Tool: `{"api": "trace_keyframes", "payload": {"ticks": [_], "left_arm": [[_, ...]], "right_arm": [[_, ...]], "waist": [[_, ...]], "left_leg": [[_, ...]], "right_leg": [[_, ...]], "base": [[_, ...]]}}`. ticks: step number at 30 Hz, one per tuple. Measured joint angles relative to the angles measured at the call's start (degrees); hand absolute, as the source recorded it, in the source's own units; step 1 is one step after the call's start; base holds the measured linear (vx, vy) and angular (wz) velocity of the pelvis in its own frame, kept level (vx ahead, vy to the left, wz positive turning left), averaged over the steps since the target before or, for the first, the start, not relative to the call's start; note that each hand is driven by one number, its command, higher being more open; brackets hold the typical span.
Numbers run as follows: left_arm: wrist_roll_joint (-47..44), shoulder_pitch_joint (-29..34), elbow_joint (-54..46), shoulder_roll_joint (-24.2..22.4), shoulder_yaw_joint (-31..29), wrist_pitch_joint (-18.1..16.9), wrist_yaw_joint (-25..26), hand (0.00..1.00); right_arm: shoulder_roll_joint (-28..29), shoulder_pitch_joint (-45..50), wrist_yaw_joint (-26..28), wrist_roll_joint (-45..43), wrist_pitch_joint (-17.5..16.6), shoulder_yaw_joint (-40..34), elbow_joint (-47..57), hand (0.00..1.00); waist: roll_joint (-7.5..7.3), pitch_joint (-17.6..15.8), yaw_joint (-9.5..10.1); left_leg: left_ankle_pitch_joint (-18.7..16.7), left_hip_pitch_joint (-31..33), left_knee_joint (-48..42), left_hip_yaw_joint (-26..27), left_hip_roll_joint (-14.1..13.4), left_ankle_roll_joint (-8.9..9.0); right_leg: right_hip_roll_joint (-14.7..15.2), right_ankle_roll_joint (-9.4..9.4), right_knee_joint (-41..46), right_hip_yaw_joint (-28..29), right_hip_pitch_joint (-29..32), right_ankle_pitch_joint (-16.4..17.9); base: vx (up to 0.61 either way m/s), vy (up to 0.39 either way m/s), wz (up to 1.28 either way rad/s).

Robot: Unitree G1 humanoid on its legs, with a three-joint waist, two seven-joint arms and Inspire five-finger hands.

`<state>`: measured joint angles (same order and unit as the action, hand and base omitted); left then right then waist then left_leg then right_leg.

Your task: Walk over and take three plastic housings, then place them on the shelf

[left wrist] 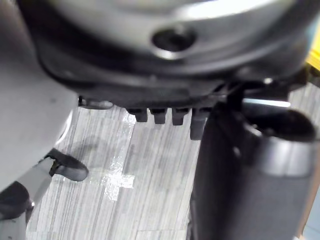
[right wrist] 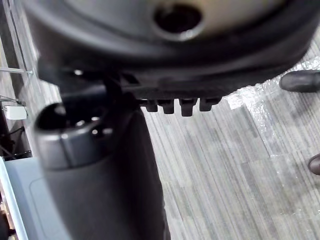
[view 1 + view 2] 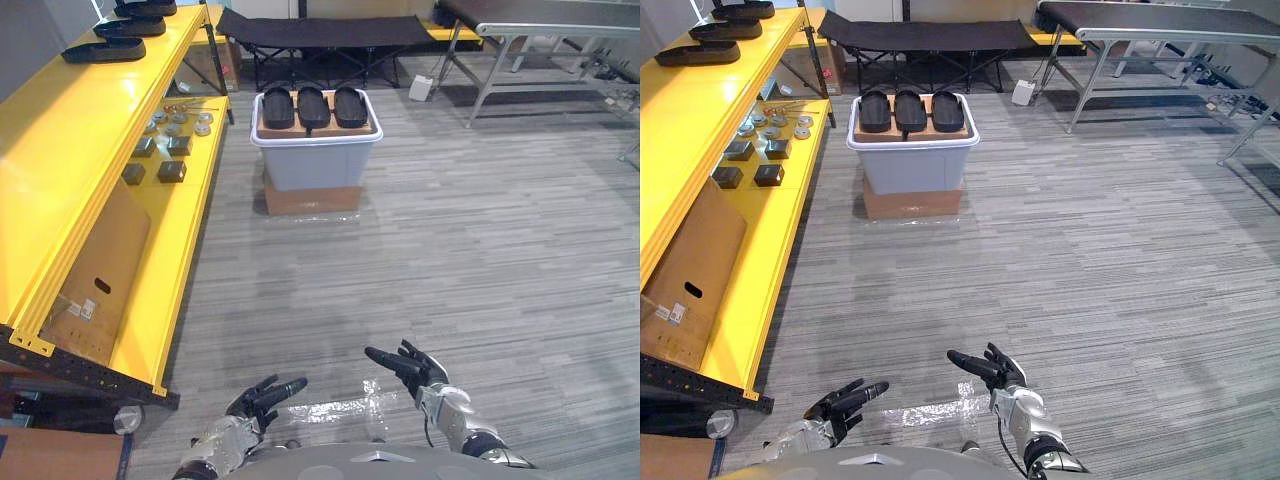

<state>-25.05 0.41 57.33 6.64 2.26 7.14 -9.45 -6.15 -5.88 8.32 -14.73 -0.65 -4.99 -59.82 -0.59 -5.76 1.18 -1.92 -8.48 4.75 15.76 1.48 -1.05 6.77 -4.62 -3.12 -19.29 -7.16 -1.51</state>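
Nearest: left robot hand (image 3: 262,398) and right robot hand (image 3: 412,368), both high over the floor, fingers spread and fairly straight, pointing forward and a little inward. Neither holds anything. On the grey striped floor (image 3: 480,250) between them lies a shiny patch of clear tape (image 3: 330,408).

To the robot's left runs a yellow shelf (image 3: 60,180). A cardboard sheet (image 3: 95,270) leans on its lower level. Further along that level sit small dark blocks (image 3: 171,171) and some round metal parts (image 3: 180,122).

Mid-distance, straight ahead and well apart from both hands: a pale plastic bin (image 3: 315,160) standing on a cardboard box (image 3: 312,198), just beside the shelf's edge. A brown board (image 3: 316,128) lies across the bin's top, and three black plastic housings (image 3: 313,105) lie on it side by side.

Far end of the shelf's top level: three similar black parts (image 3: 130,27) in a row. Beyond the bin stands a black folding cot (image 3: 320,30), with a small white box (image 3: 421,88) on the floor to its right.
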Motion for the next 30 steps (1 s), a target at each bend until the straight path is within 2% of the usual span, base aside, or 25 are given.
{"api": "trace_keyframes", "payload": {"ticks": [4, 10, 16, 19, 20, 22, 25, 30], "left_arm": [[-2.72, -1.01, -0.52, 0.01, 2.17, -0.22, -0.45, 1.00], [-4.83, -1.02, -1.89, 0.02, 2.52, -0.78, 0.26, 1.00], [-9.48, 1.01, -4.00, -0.27, 2.29, -1.01, 2.17, 1.00], [-10.23, 3.31, -3.80, -1.28, -0.52, -2.23, 2.82, 1.00], [-10.33, 3.93, -3.64, -1.26, -1.42, -3.23, 2.24, 1.00], [-10.40, 6.07, -3.00, -1.26, -3.26, -5.79, 0.48, 1.00], [-10.34, 6.98, -1.60, -1.26, -4.65, -7.52, 0.50, 1.00], [-10.36, 7.87, -1.53, -1.37, -5.44, -8.79, -1.09, 1.00]], "right_arm": [[-0.63, -0.02, -0.16, -0.27, 0.00, 0.88, 0.01, 1.00], [-0.17, -0.12, -0.55, -0.43, -0.24, 1.27, 0.02, 1.00], [-0.15, 2.41, -4.38, -6.95, -1.06, 0.87, 0.66, 1.00], [0.45, 5.72, -6.76, -8.05, -1.12, -3.05, 1.54, 1.00], [0.53, 6.70, -6.96, -8.19, -1.50, -4.22, 1.53, 1.00], [0.68, 9.45, -7.07, -8.01, -4.45, -6.39, 1.53, 1.00], [0.79, 10.88, -7.02, -8.09, -7.05, -7.05, 1.56, 1.00], [1.99, 11.48, -3.94, -7.99, -8.56, -7.90, 1.88, 1.00]], "waist": [[0.04, -0.10, -0.51], [-0.02, -0.20, -0.35], [0.16, -0.27, -0.34], [0.37, -0.14, -0.38], [0.45, -0.10, -0.36], [0.76, 0.11, -0.44], [0.68, 0.10, -0.80], [0.29, 0.10, -1.04]], "left_leg": [[0.02, -0.18, -0.30, -1.75, 0.22, -0.05], [-0.88, -0.12, -2.23, -1.07, 0.12, -0.29], [-1.10, -0.04, -2.58, 0.12, 0.07, -0.48], [-0.98, -0.04, -2.36, -0.06, 0.06, -0.65], [-0.87, -0.05, -2.31, -0.05, 0.06, -0.82], [-0.72, -0.13, -2.11, -0.05, 0.08, -1.07], [-0.45, -0.33, -1.50, -0.27, 0.14, -1.22], [-0.45, -1.10, -0.96, -0.47, 0.34, -1.22]], "right_leg": [[0.02, 0.00, 0.23, -1.26, -0.98, 0.00], [0.27, 0.02, 1.31, 0.15, -0.83, 0.00], [0.29, 0.17, 1.76, 1.64, 0.18, 0.16], [0.23, 0.23, 1.51, 1.46, 0.15, 0.21], [0.18, 0.20, 1.32, 1.47, 0.09, 0.18], [0.10, 0.14, 0.92, 1.46, -0.05, 0.12], [0.04, 0.05, 0.79, 1.21, -0.12, 0.04], [0.04, -0.06, 0.19, 0.98, -1.06, -0.03]], "base": [[-0.01, -0.016, 0.19], [-0.06, 0.001, -0.07], [-0.10, 0.008, -0.11], [-0.03, 0.000, 0.03], [0.00, 0.000, 0.00], [0.00, 0.000, 0.00], [0.01, -0.002, 0.03], [0.00, -0.001, 0.03]]}}
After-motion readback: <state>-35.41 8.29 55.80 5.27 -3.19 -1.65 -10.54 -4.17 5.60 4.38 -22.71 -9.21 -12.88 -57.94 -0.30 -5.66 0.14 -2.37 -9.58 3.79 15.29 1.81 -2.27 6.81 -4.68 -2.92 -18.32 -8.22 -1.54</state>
